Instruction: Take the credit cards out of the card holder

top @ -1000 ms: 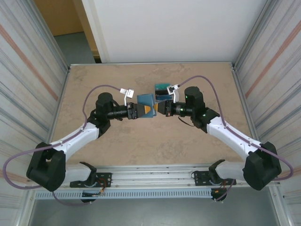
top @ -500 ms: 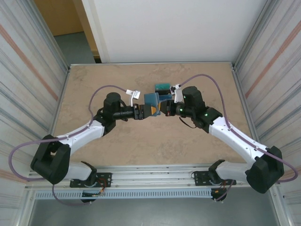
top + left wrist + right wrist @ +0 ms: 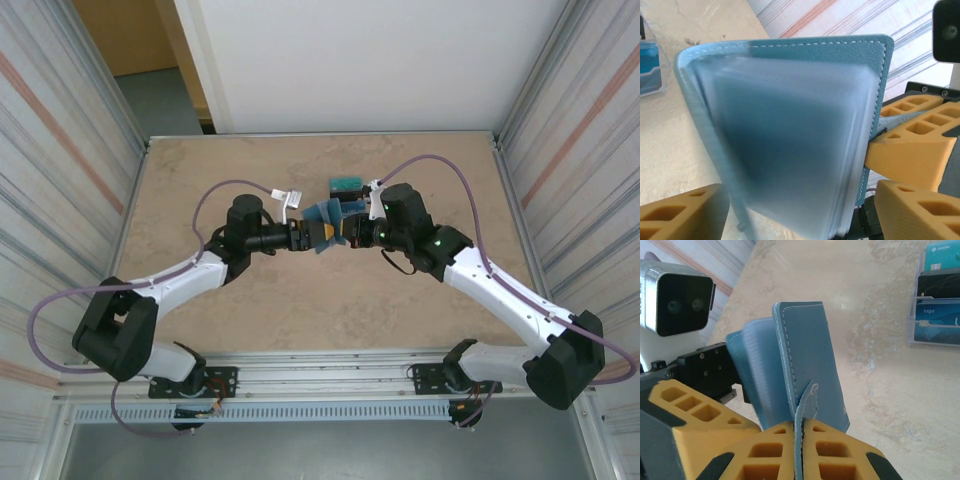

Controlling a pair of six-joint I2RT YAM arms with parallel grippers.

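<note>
right claw (image 3: 800, 424) clamped on teal stitched card holder (image 3: 807, 360), left claw (image 3: 800, 214) apart around it

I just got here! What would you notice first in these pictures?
A blue card holder hangs above the middle of the table between the left gripper and the right gripper, which pinches its strap. Behind it, a clear rack of cards stands on the table.

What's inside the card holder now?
Inside the card holder, between its teal covers, sits a stack of pale frosted sleeves. A dark blur shows through them; the sleeves cover whatever it is, so no card can be made out.
</note>
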